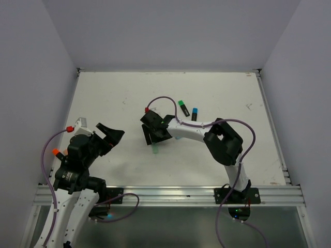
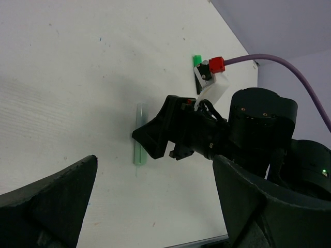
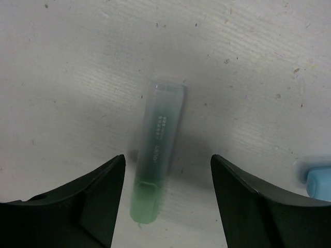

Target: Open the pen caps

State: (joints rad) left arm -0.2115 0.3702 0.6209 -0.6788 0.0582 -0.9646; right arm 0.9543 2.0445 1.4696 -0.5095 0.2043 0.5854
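A pastel marker [image 3: 161,124] lies flat on the white table with its mint pen cap [image 3: 144,204] at the near end. My right gripper [image 3: 167,160] hangs open just above it, one finger on each side and neither touching it. From the top view the right gripper [image 1: 155,137] covers most of that marker [image 1: 155,150]. My left gripper [image 1: 111,135] is open and empty at the left, well apart from the marker [image 2: 139,135]. Farther back lie a black marker with a green cap [image 1: 181,103] and another with a blue cap [image 1: 195,110].
A light blue object [image 3: 318,183] shows at the right edge of the right wrist view. White walls enclose the table [image 1: 103,103] on three sides. A metal rail [image 1: 170,194] runs along the near edge, and purple cables loop off both arms.
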